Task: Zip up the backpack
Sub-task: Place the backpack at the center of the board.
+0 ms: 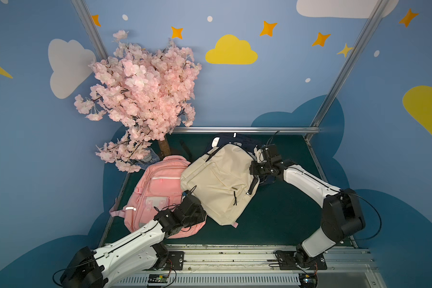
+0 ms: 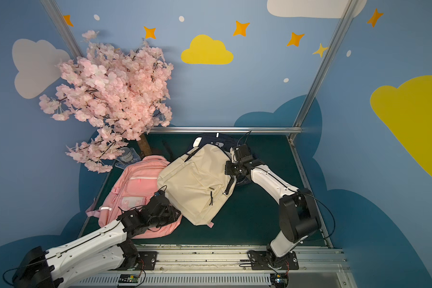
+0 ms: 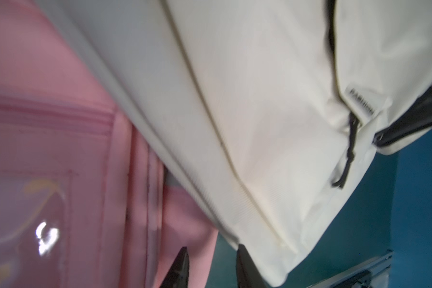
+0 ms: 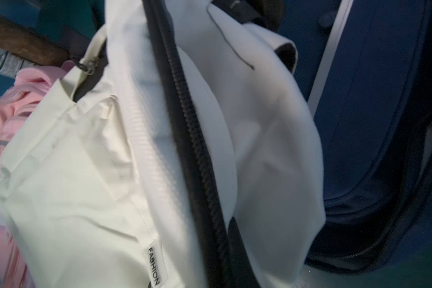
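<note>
Backpacks counted: three. One cream backpack point(image 1: 217, 179) at table centre, one pink backpack point(image 1: 157, 192) at 9 o'clock, partly overlapped by the cream one, one navy backpack point(image 1: 247, 141) at 12 o'clock, mostly covered. One blossom tree point(image 1: 140, 99) is seen at 10 o'clock. One clear bottle point(image 1: 148, 157) is noted at its base, also 10 o'clock. Robot arms: two, left arm point(image 1: 130, 241) mounted at 7 o'clock, right arm point(image 1: 307, 179) at 5 o'clock.

Cream backpack point(image 1: 217, 184), black zipper point(image 4: 192, 139); pink backpack point(image 1: 155, 197); navy bag point(image 4: 374, 124).
</note>
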